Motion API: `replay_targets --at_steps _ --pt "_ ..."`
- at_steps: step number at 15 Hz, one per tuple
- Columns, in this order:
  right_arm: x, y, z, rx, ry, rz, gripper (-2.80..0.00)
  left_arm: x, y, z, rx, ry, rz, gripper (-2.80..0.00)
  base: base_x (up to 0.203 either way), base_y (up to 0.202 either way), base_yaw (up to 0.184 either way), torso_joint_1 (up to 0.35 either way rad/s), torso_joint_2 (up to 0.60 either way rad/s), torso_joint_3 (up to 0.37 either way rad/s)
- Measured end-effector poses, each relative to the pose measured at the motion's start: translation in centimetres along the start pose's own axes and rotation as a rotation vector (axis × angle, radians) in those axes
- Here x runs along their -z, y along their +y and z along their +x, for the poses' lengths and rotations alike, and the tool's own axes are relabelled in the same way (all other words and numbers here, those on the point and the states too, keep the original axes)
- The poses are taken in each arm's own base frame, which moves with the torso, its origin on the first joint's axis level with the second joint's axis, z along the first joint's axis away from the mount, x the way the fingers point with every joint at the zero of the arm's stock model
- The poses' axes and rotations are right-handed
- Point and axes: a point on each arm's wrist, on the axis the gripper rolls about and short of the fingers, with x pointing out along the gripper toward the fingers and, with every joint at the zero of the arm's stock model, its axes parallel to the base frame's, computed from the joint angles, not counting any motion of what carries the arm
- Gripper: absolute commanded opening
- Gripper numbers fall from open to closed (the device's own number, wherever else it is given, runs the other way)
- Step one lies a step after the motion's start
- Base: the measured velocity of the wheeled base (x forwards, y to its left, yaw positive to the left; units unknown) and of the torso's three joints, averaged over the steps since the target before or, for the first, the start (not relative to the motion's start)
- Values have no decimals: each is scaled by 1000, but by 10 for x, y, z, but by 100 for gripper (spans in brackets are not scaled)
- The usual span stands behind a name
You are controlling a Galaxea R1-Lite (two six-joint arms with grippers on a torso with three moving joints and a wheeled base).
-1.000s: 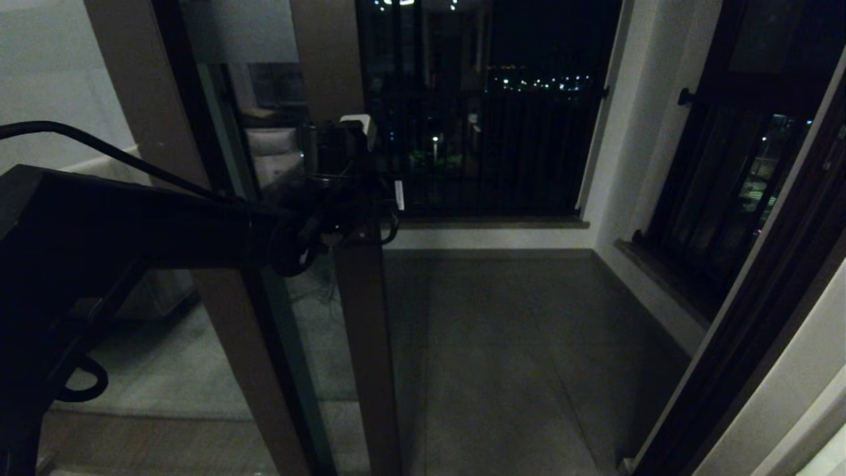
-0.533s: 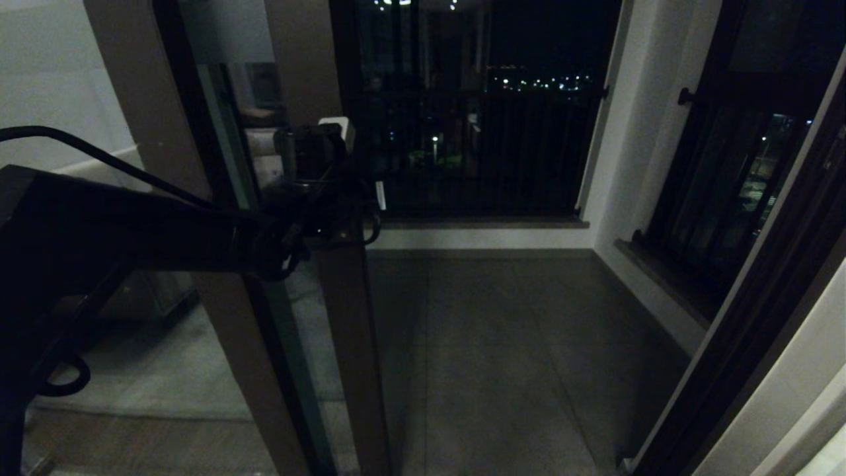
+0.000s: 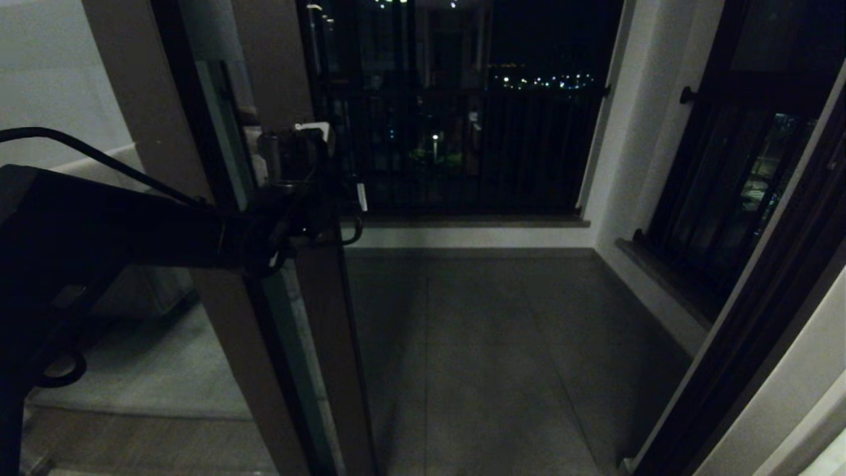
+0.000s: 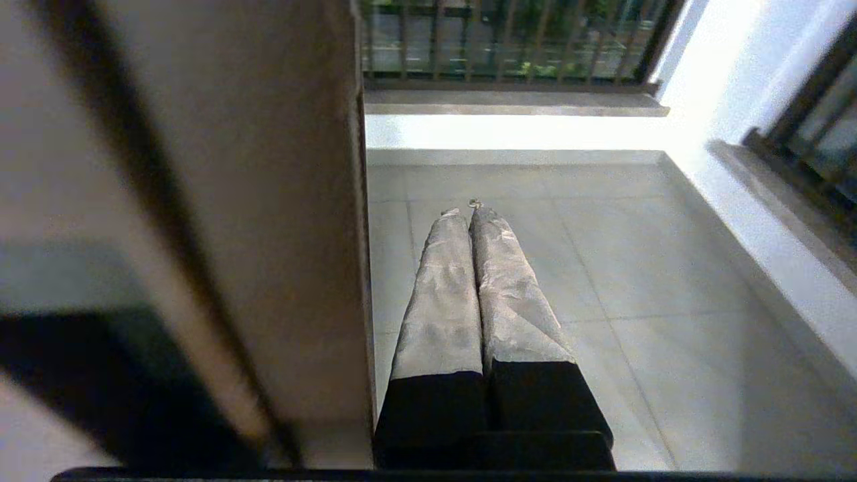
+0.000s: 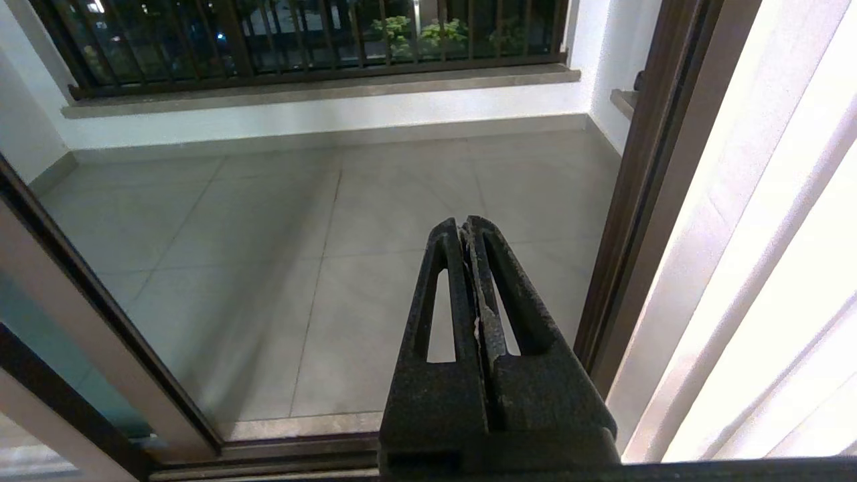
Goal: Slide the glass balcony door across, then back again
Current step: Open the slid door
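The glass balcony door (image 3: pixel 327 330) stands at the left of the head view, its brown edge stile running from top to floor. My left gripper (image 3: pixel 301 158) reaches out to that stile at mid height. The left wrist view has the left gripper (image 4: pixel 466 213) shut and empty, its fingers (image 4: pixel 442 301) lying close along the opening side of the glass balcony door's stile (image 4: pixel 268 234). Over the balcony tiles, my right gripper (image 5: pixel 464 224) is shut on nothing, near the right jamb (image 5: pixel 643 201); the head view does not show it.
A fixed brown frame (image 3: pixel 152 132) stands left of the door. Beyond the opening lie the tiled balcony floor (image 3: pixel 502 344), a barred window (image 3: pixel 462 132) and a second barred window (image 3: pixel 727 185) on the right wall. The dark right jamb (image 3: pixel 760 317) bounds the doorway.
The door's stile and my left gripper have moved together to the left, and the doorway opening has widened. The left gripper has stayed shut.
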Motion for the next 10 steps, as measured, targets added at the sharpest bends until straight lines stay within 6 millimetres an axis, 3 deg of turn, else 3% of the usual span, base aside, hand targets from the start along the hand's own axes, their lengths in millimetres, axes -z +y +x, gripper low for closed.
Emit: replay_targets --at_steps 10 --pt "0 0 0 0 0 0 -280 -2 22 4 -39 -5 -5 -280 0 0 0 0 0 0"
